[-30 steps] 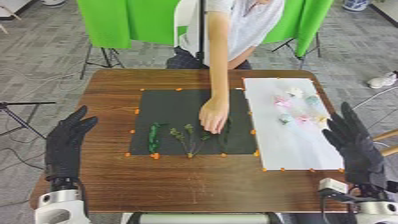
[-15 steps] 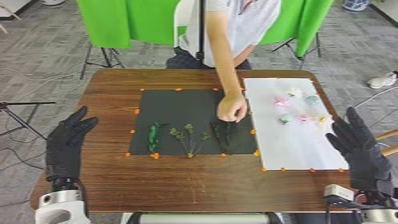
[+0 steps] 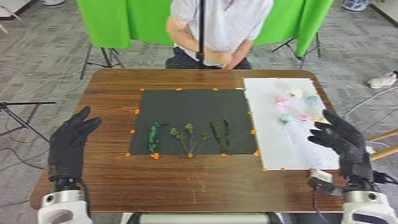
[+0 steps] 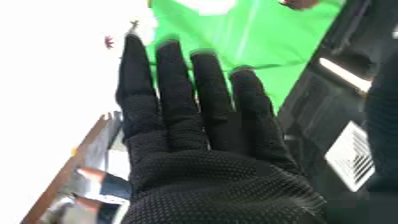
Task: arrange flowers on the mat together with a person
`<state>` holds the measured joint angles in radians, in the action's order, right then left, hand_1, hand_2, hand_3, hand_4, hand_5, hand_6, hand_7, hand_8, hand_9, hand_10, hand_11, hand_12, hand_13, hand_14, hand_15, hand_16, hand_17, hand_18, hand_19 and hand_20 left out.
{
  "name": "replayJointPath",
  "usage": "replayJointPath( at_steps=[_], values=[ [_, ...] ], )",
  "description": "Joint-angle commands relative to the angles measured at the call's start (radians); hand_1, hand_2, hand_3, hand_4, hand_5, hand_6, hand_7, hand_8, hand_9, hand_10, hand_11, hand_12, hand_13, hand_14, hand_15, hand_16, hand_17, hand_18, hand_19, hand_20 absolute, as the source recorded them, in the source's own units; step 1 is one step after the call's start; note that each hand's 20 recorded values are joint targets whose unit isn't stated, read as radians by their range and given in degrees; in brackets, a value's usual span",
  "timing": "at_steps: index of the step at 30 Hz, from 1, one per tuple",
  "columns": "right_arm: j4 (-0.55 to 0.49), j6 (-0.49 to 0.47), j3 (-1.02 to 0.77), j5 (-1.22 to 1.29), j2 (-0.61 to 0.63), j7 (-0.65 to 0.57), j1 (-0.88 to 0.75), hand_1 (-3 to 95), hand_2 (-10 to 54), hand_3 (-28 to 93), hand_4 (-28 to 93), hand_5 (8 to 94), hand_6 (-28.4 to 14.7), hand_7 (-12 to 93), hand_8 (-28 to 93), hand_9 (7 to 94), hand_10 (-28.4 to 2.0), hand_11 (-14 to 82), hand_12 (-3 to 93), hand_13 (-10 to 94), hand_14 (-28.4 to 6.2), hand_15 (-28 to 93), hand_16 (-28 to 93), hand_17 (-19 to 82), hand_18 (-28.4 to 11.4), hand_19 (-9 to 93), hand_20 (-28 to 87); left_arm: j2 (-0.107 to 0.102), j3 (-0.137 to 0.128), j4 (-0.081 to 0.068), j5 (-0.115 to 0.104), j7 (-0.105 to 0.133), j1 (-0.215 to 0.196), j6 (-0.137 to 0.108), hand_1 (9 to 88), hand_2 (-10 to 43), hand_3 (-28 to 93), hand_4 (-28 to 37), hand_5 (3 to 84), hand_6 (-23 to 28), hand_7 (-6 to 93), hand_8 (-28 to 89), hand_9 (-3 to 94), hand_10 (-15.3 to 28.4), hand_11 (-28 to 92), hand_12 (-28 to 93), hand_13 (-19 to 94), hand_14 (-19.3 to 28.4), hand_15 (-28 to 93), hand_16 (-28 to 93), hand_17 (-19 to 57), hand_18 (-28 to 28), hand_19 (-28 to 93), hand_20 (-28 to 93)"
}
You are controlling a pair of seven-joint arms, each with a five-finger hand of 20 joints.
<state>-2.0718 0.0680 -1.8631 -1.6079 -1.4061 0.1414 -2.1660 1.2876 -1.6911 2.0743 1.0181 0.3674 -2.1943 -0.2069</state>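
Note:
The dark mat [image 3: 191,107] lies on the table with three green stem pieces along its near part: a leafy sprig [image 3: 154,137] at left, a branching one [image 3: 190,140] in the middle and a slim one [image 3: 221,135] at right. Pale pink, white, yellow and bluish flowers [image 3: 282,101] rest on the white sheet [image 3: 302,150]. My right hand [image 3: 345,145] is open over the sheet's right edge, close to the flowers; in the right wrist view the hand [image 4: 209,165] has straight fingers. My left hand [image 3: 68,145] is open at the table's left side, away from the mat.
Orange tabs [image 3: 155,156] hold the mat's edges. The brown table [image 3: 178,185] extends in front of the mat. Across it, a person sits with hands [image 3: 222,57] together beyond the far edge. A thin dark pole [image 3: 202,30] rises before the person.
The person's hand has left the right-hand stem on the mat and drawn back past the far edge. My right hand has shifted left over the white sheet's edge.

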Motion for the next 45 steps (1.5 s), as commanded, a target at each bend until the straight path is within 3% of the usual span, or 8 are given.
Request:
replayJointPath(
  at_steps=[1, 5, 15, 17, 24, 27, 35, 45],
  values=[
    [0.005, 0.147, 0.079, -0.316, 0.176, -0.108, 0.107, 27.4, -9.5, 67, -23, 45.2, -3.7, 11, -8, 61.0, -15.0, 13.1, 15.5, 64, -13.6, 18, 15, 42, -15.4, 41, 41, 0.009, 0.008, -0.005, 0.007, -0.009, -0.005, 0.007, 18.2, 0.1, 70, -28.3, 49.6, 3.4, 10.6, -6, 52.2, 15.2, 20, 14, 39, 16.6, 17, -1, 8.2, 10.2, 9, 15],
    [0.022, 0.139, 0.112, -0.466, 0.227, -0.188, 0.151, 29.8, -9.5, 65, -22, 48.3, -3.1, 12, -8, 66.7, -15.4, 14.4, 16.7, 70, -12.5, 21, 17, 47, -15.4, 53, 42, 0.009, 0.013, -0.005, 0.009, -0.009, -0.004, 0.006, 18.7, -0.2, 70, -28.3, 49.6, 3.4, 10.5, -6, 52.3, 15.3, 20, 14, 39, 16.6, 17, -1, 8.1, 10.2, 9, 15],
    [0.113, 0.073, 0.253, -0.717, 0.341, -0.328, 0.288, 33.3, -9.5, 63, -22, 55.8, -0.2, 14, -8, 75.1, -14.1, 17.9, 17.9, 81, -9.4, 28, 19, 55, -12.6, 67, 39, 0.008, 0.019, -0.008, 0.01, -0.017, 0.003, 0.008, 19.4, -0.9, 70, -28.2, 49.6, 3.3, 10.7, -6, 52.4, 15.4, 20, 14, 40, 16.8, 18, -1, 8.1, 10.2, 10, 15],
    [0.132, 0.059, 0.278, -0.729, 0.356, -0.336, 0.314, 33.7, -9.5, 63, -23, 56.3, 0.1, 14, -9, 75.7, -14.0, 18.0, 18.2, 83, -8.8, 28, 19, 55, -12.4, 71, 33, 0.008, 0.021, -0.008, 0.013, -0.018, 0.005, 0.011, 19.6, -1.0, 70, -28.1, 49.5, 3.3, 10.6, -6, 52.5, 15.3, 20, 14, 40, 16.7, 18, -2, 8.1, 10.2, 10, 15],
    [0.217, 0.052, 0.385, -0.823, 0.392, -0.383, 0.412, 34.3, -9.5, 64, -23, 56.4, 0.5, 14, -8, 76.9, -13.3, 18.0, 18.0, 86, -7.2, 29, 20, 58, -11.0, 74, 30, 0.006, 0.029, -0.014, 0.017, -0.027, 0.018, 0.018, 20.5, -1.3, 69, -27.2, 49.5, 3.3, 10.6, -6, 52.5, 15.4, 20, 14, 40, 16.8, 18, -2, 8.1, 10.3, 10, 16],
    [0.239, -0.004, 0.417, -0.891, 0.4, -0.422, 0.445, 34.5, -9.5, 64, -23, 56.1, 0.8, 14, -8, 77.1, -13.3, 18.0, 18.0, 87, -6.9, 29, 20, 58, -10.9, 75, 30, 0.006, 0.03, -0.014, 0.017, -0.029, 0.018, 0.019, 20.9, -1.4, 69, -26.6, 49.5, 3.3, 10.6, -6, 52.4, 15.4, 20, 15, 40, 16.8, 18, -2, 8.1, 10.3, 10, 16],
    [0.283, -0.044, 0.48, -0.982, 0.422, -0.521, 0.492, 34.1, -9.5, 64, -23, 56.6, 1.2, 14, -8, 78.0, -13.2, 18.2, 18.2, 89, -6.1, 31, 21, 59, -10.7, 78, 29, 0.006, 0.032, -0.015, 0.017, -0.033, 0.019, 0.02, 21.4, -1.9, 69, -25.7, 49.3, 3.3, 10.9, -6, 52.3, 15.2, 21, 15, 40, 16.8, 18, -2, 8.0, 10.3, 10, 16],
    [0.336, -0.05, 0.516, -0.999, 0.422, -0.499, 0.493, 37.9, -9.5, 64, -24, 58.1, 2.2, 15, -9, 80.4, -11.6, 18.6, 18.0, 92, -4.6, 31, 23, 62, -9.4, 82, 26, 0.006, 0.032, -0.017, 0.017, -0.037, 0.021, 0.022, 22.0, -2.1, 69, -25.0, 49.2, 3.2, 11.2, -6, 52.3, 15.3, 21, 15, 40, 16.9, 18, -2, 7.9, 10.4, 10, 16]
  ],
)
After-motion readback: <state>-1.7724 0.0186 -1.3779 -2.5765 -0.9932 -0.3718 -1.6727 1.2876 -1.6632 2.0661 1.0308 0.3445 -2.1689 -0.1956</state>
